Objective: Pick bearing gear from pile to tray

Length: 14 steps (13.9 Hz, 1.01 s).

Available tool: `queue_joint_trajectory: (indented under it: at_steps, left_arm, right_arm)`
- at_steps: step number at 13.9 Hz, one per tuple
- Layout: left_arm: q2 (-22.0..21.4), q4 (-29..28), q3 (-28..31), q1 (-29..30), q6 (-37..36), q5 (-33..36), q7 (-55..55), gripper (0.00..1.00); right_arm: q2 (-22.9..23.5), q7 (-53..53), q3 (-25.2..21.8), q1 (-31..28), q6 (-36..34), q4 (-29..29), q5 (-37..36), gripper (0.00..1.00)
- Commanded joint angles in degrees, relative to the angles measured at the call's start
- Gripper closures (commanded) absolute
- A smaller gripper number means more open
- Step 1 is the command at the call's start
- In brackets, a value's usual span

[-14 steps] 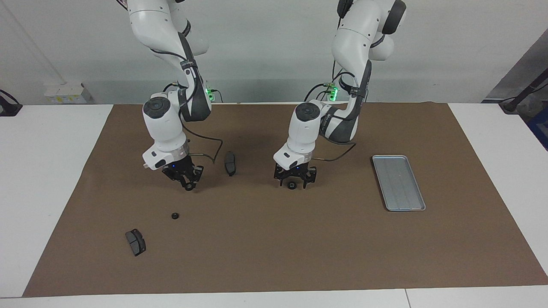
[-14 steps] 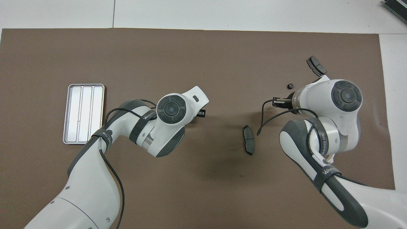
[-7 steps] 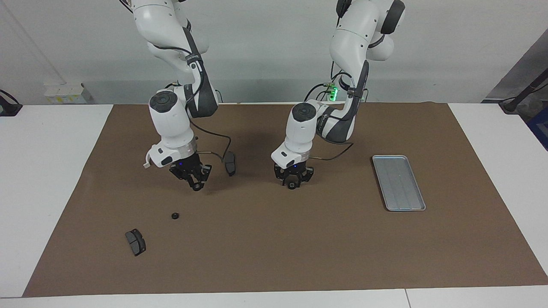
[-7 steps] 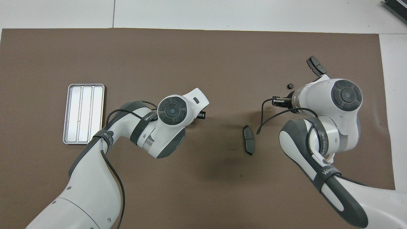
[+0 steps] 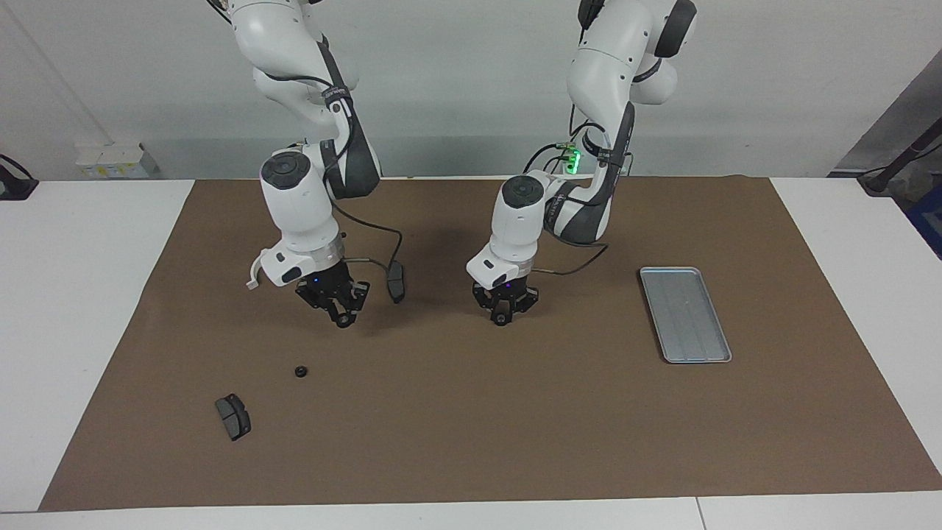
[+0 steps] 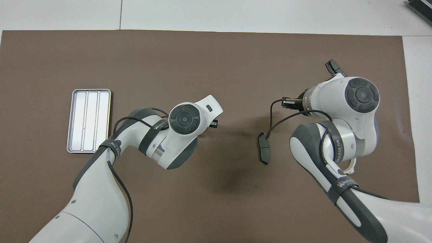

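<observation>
While a second earlier the left gripper (image 5: 502, 316) had stood spread around a small black gear (image 5: 502, 319) on the brown mat (image 5: 471, 412), its fingers had now drawn in on that gear, which sat pinched at the tips, low over the mat and well short of the tray (image 5: 685, 313). That closing meant the pick was made, and the carry to the tray at the left arm's end of the table was, by my judgement, what remained. The right gripper (image 5: 341, 317) had drifted a little toward the tray and hung over bare mat; its jaws were closed, though whether on anything could not be told. A second gear (image 5: 300, 371) and a brake pad (image 5: 233, 417) lay much farther from the tray, another pad (image 5: 396, 280) between the two grippers.
</observation>
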Motion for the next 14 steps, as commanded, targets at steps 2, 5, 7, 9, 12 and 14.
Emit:
queue_joint_trajectory:
  at_steps: [2, 5, 7, 9, 12, 14]
  left_arm:
    - [0.12, 2.84, 0.51, 0.02, -3.35, 0.05, -0.39, 0.87]
    - [1.79, 11.71, 0.69, 5.10, -12.92, -0.56, -0.39, 0.89]
    - [1.45, 14.63, 0.78, 10.28, -17.15, -2.93, -0.48, 0.89]
    - [-0.91, 14.29, 0.69, 17.12, -19.35, -2.93, 0.05, 0.89]
    - [-3.12, 13.50, 0.60, 24.79, -22.70, -2.94, 1.80, 0.88]
    - [-4.35, 10.97, 0.69, 29.09, -22.80, -2.94, 7.74, 0.85]
  right_arm:
    - [0.81, 0.66, 0.28, 0.14, -3.38, 4.25, 1.42, 1.00]
    - [2.39, 4.69, 0.19, 3.03, -3.66, 5.93, 1.42, 1.00]
    - [2.74, 8.81, 0.28, 6.01, -3.13, 6.19, 1.33, 1.00]
    - [4.84, 15.92, 0.19, 10.66, -1.30, 7.42, 1.24, 1.00]
    - [10.54, 24.97, 0.19, 17.08, -1.20, 13.64, 0.72, 1.00]
    - [16.16, 31.40, 0.10, 21.83, -0.85, 18.39, -0.42, 1.00]
